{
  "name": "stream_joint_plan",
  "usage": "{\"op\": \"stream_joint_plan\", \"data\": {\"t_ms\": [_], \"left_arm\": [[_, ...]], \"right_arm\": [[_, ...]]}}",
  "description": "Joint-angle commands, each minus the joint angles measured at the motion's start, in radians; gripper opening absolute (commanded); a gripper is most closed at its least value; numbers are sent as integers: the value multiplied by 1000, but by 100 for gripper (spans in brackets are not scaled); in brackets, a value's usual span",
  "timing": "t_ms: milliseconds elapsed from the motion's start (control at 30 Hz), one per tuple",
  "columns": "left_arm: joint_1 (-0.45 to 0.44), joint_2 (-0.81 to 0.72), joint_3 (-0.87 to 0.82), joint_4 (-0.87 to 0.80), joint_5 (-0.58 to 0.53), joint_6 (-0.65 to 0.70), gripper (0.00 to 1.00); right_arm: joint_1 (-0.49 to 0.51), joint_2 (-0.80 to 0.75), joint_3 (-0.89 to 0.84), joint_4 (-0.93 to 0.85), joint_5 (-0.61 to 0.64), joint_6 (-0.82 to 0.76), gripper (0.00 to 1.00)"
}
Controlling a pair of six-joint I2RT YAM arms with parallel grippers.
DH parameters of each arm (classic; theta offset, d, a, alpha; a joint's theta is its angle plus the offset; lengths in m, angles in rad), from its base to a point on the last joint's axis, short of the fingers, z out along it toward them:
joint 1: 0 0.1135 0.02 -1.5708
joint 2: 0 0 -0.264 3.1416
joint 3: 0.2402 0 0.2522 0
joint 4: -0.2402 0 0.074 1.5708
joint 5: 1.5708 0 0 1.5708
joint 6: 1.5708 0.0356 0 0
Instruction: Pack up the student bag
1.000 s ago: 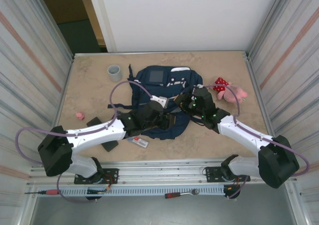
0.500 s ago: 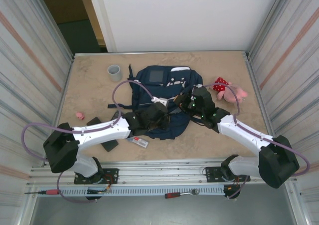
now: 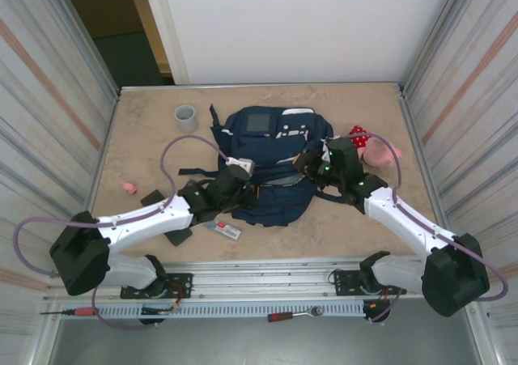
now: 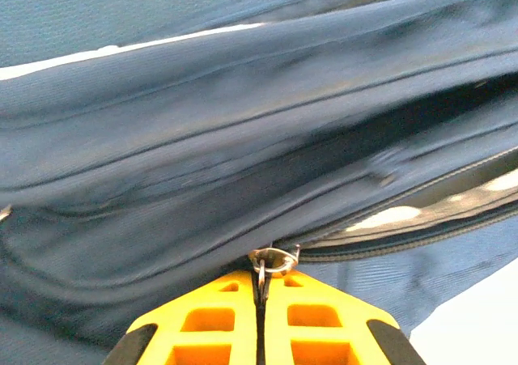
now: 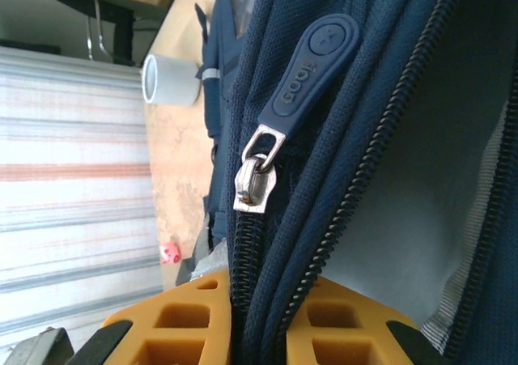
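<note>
The student bag (image 3: 271,134), a navy-blue backpack, lies in the middle of the table with its opening toward the arms. My left gripper (image 3: 241,188) is at the bag's near left edge. Its yellow fingers (image 4: 218,320) are pressed together on the metal zipper pull (image 4: 273,260), with the zipper gaping to the right. My right gripper (image 3: 312,163) is at the bag's right side, shut on a fold of the bag's zippered edge (image 5: 267,244). Just beyond it hang a silver slider (image 5: 252,185) and a blue rubber tab (image 5: 317,64).
A grey cup (image 3: 187,118) stands at the back left, and a pink and red plush toy (image 3: 374,146) lies to the right of the bag. A small pink thing (image 3: 129,188), two black pieces (image 3: 154,197) (image 3: 178,237) and a flat packet (image 3: 224,231) lie near the left arm.
My left gripper has shut on the zipper pull and drawn back to the left. My right gripper has moved slightly right with the bag's edge, spreading the bag.
</note>
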Motion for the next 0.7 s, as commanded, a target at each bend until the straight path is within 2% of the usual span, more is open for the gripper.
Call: {"op": "stream_joint_plan", "data": {"t_ms": [0, 100, 133, 233, 333, 467, 500, 567, 667], "left_arm": [[45, -40, -49, 3, 0, 60, 0], [49, -50, -55, 98, 86, 94, 0], [50, -46, -55, 121, 109, 99, 0], [50, -18, -42, 165, 164, 105, 0], [48, 21, -25, 190, 218, 107, 0], [38, 41, -9, 221, 253, 119, 0], [35, 39, -9, 221, 251, 120, 0], [35, 29, -9, 196, 208, 122, 0], [58, 9, -22, 136, 150, 124, 0]], "right_arm": [[-38, -46, 35, 11, 7, -21, 3], [-5, -28, 17, 33, 22, 34, 30], [14, -22, 10, 35, 39, 65, 35], [80, -6, -44, 98, 90, 162, 45], [128, 16, -75, 163, 119, 218, 48], [164, 64, -37, 167, 127, 208, 45], [166, 76, -28, 166, 123, 201, 41], [160, 89, -4, 151, 98, 172, 23], [119, 75, 14, 126, 28, 102, 9]]}}
